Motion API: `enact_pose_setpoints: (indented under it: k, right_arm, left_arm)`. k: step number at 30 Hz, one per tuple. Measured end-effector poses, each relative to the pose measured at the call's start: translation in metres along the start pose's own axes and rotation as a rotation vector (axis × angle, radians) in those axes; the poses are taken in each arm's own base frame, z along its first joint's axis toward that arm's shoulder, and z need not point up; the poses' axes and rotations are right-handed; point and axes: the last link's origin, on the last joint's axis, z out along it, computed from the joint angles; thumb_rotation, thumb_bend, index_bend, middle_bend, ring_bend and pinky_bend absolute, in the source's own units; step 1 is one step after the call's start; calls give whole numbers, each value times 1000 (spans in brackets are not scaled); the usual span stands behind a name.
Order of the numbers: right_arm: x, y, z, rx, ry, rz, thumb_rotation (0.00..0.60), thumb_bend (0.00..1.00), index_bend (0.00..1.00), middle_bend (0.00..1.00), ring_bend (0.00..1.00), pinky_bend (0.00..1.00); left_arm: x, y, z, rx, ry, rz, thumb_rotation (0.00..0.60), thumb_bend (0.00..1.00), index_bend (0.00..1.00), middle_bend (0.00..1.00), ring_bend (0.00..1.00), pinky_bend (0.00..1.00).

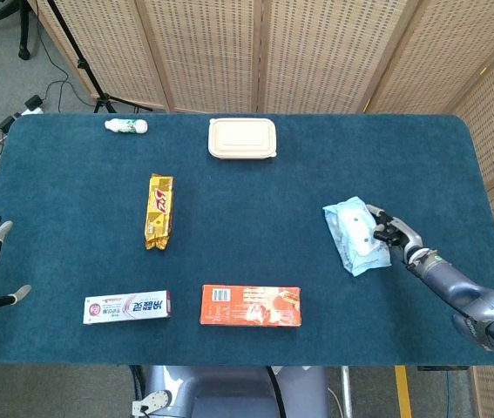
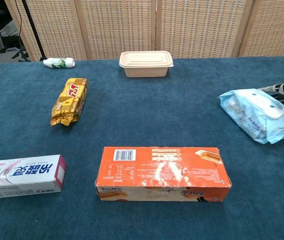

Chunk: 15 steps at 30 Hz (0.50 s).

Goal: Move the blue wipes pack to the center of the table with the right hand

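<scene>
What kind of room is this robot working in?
Probably a lab or studio set up for robot practice. A table covered in blue cloth sits before woven folding screens, and a tripod stand with cables stands on the grey floor.

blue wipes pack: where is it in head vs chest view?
Head view: blue wipes pack right of centre, against the right robot hand.
Chest view: blue wipes pack at the right edge, mid-height.
Shared landmark: orange box, left of the pack and nearer the robot.
</scene>
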Motion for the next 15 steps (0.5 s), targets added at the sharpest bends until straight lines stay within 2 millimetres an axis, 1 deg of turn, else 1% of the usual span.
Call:
enact_pose_setpoints:
  k: [8, 15]
  right_arm:
    - [-43, -9, 14, 2, -62, 24, 600, 1000, 48, 0, 0, 34]
    - [-87, -18, 31, 14, -128, 26, 600, 1000, 48, 0, 0, 34]
  left_arm:
    - [0, -1, 0, 3, -1, -5, 600, 0, 0, 0, 0, 0]
    - [0, -2, 2, 8, -6, -7, 600, 0, 0, 0, 0, 0]
